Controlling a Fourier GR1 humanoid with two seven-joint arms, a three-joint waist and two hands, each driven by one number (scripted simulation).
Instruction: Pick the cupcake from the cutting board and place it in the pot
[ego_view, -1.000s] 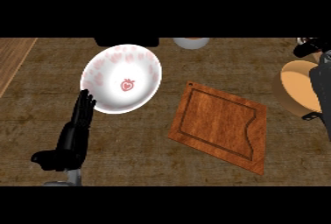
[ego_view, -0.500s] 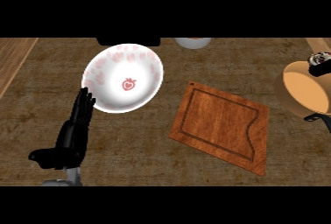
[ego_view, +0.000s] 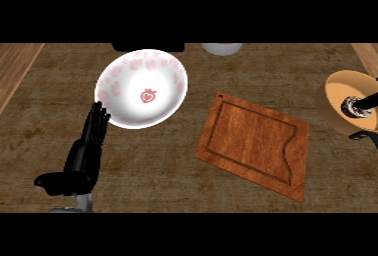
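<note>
The cupcake is sitting inside the pot at the view's right edge, no longer on the cutting board, which is lying bare in the middle of the desk. By this showing the placing looks done.

The right hand is showing at the right edge, reaching into the pot over the cupcake. The main risk is lying there. With that hand reaching into the pot, a careless pull could be catching the rim or the black handle and shifting the pot, or tipping the cupcake over inside it.

The left hand is resting at the lower left, fingers straight, together and pointing up, holding nothing. Its fingertips are standing just beside the bowl. Any drift forward would be nudging that bowl.

The cupcake is showing as a dark round centre with a pale ring around it, so it is probably facing up toward the viewer, its axis running roughly upright. Whether it is leaning against the pot's wall cannot be told, since the frame is cutting the pot off.
</note>
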